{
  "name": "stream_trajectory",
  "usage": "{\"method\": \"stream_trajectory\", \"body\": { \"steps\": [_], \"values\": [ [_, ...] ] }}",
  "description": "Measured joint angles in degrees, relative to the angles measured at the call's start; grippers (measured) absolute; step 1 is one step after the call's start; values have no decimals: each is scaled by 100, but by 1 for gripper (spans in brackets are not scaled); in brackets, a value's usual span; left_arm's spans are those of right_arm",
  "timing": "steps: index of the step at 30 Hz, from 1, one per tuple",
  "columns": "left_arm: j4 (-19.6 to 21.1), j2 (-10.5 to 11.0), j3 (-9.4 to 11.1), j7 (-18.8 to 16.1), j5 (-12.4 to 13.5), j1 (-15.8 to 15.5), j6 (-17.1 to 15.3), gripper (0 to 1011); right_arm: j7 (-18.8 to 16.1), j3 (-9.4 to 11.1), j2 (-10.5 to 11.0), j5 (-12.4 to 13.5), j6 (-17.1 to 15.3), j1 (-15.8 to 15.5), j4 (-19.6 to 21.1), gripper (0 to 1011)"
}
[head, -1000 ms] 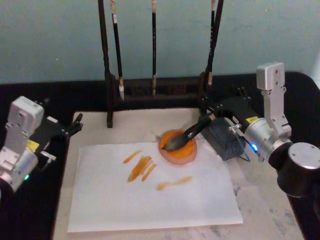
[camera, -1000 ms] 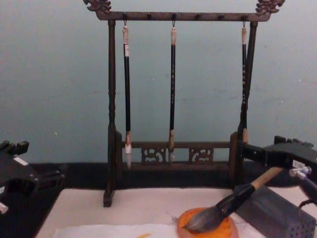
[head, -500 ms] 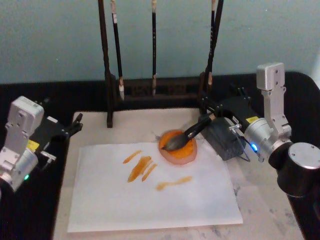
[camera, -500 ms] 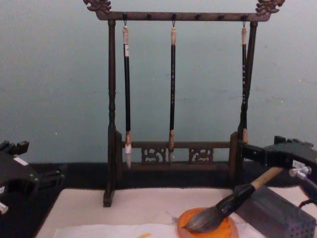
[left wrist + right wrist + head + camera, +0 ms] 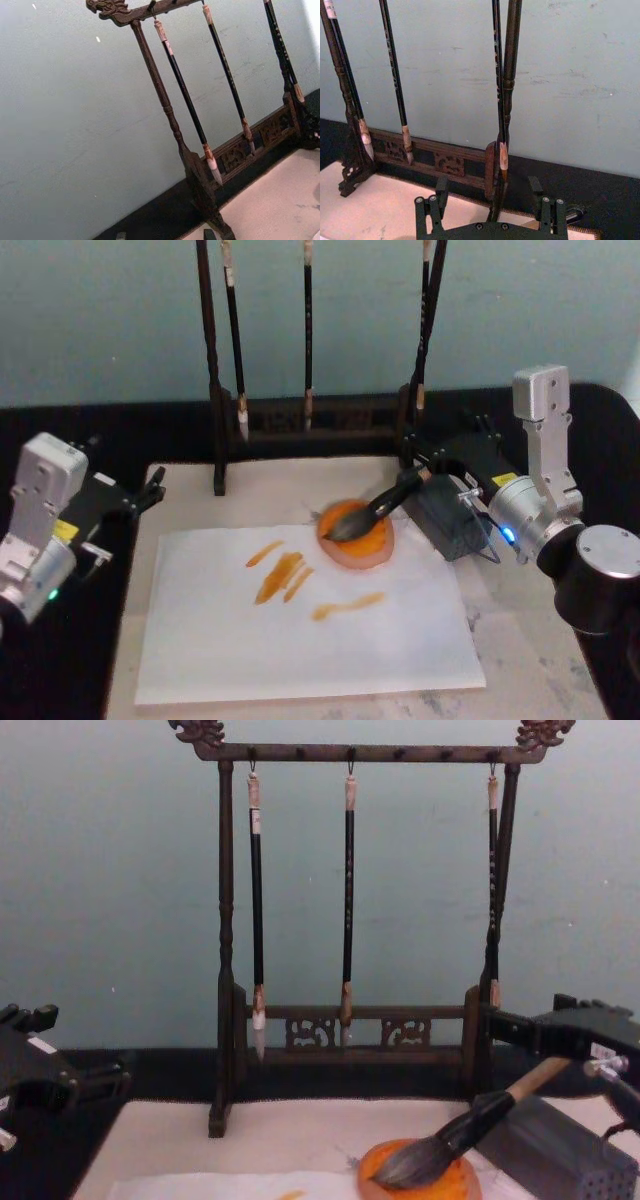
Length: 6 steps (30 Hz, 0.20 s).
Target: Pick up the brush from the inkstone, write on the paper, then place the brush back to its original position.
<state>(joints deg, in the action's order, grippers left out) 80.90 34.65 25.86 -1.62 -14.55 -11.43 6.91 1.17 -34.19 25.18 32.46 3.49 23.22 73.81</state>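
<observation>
1. Teal wall behind, black table (image 5: 180, 430) with a beige mat (image 5: 520, 640) on it, wooden brush stand (image 5: 350, 752) at the back with three thin brushes hanging.
2. Right gripper (image 5: 425, 457) is sitting at the far right of the mat, just behind the grey box (image 5: 450, 515). In the right wrist view its fingers (image 5: 441, 187) are standing wide apart with nothing between them.
3. Brush (image 5: 450, 1135) is lying just in front of that open gripper, touching neither finger: bristles resting in the orange dish (image 5: 357, 538), handle propped up on the grey box. Likely parked that way so the handle is sticking up for an easy grab.
4. Dish is sitting at the far side of the paper (image 5: 300, 625), a little right of centre, overlapping its edge.
5. Paper is already showing orange strokes (image 5: 283, 575), so I judge the writing done and the brush returned.
6. Left gripper (image 5: 155, 488) is idling at the left edge of the mat; can't tell its opening.
</observation>
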Motion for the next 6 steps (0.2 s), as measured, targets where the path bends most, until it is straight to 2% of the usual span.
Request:
{"method": "stream_trajectory", "body": {
  "steps": [6],
  "values": [
    [0, 0, 0, 0, 0, 0, 0, 1001, 0, 0, 0, 0, 0, 0, 0, 1000]
  ]
}}
